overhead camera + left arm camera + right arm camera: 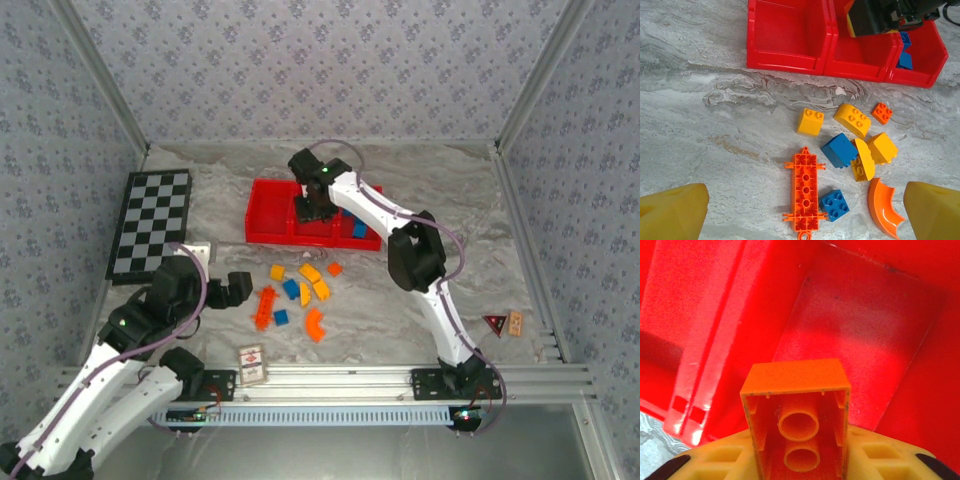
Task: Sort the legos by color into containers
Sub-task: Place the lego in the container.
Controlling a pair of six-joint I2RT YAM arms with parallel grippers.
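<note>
Legos lie loose on the table (420,320) ahead of the left end effector (805,212), whose fingers stand wide apart, holding nothing: long orange piece (804,189), blue bricks, yellow bricks. Farther off, the right end effector (797,460) clamps an orange brick (796,415) above the red tray (268,225), over its middle compartment.

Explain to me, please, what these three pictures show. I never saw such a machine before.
Two robot arms stand at a table's near edge. One picture looks down from above; the other two come from a camera on each wrist. The right tool holds an orange brick over the middle compartment of a red tray. The left tool waits open above loose yellow, orange and blue bricks, among them a long orange brick and a curved orange one. Blue bricks already lie in the tray's right compartment. A checkerboard lies to the left.
</note>
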